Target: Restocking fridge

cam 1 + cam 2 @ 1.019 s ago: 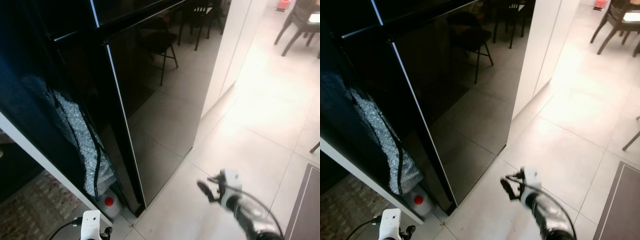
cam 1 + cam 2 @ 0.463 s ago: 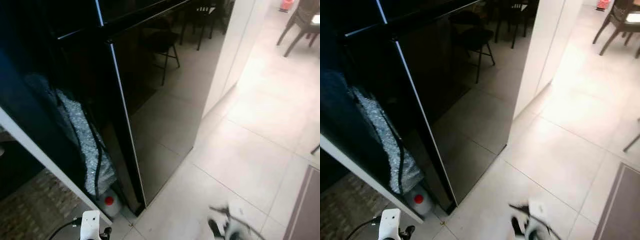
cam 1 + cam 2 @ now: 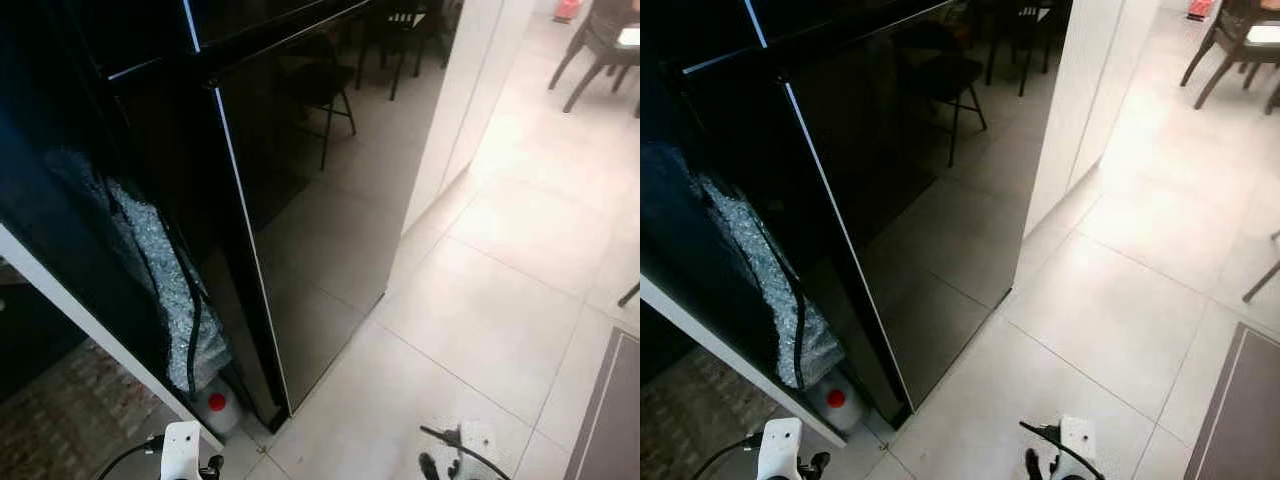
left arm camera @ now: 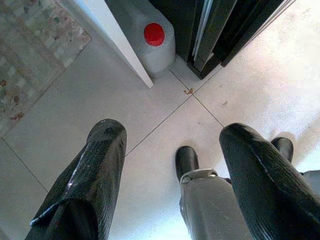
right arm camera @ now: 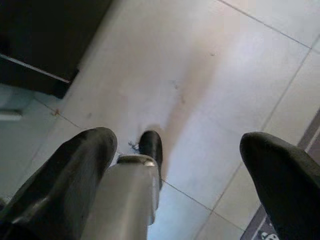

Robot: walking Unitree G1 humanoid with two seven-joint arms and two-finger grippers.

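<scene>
A tall black glossy fridge (image 3: 330,200) stands ahead on my left, its front reflecting a chair and the tiled floor. My left gripper (image 4: 172,135) hangs low beside my leg, open, with nothing between its black fingers (image 4: 95,165). The left arm's white wrist (image 3: 183,450) shows at the bottom edge. My right gripper (image 5: 177,145) also hangs over the pale floor tiles, its fingers (image 5: 85,160) wide apart and empty. The right arm's wrist (image 3: 455,462) sits at the bottom edge, right of the fridge's corner.
A plastic jug with a red cap (image 3: 218,405) stands on the floor by the fridge's left side, below a silvery padded sheet (image 3: 165,290). A white wall panel (image 3: 455,110) borders the fridge's right. Dark chairs (image 3: 600,50) stand far right; a grey mat (image 3: 610,420) lies near right.
My right arm has dropped from its raised place over the floor down to the bottom edge of the view. The left arm hangs as before. The view swayed slightly.
</scene>
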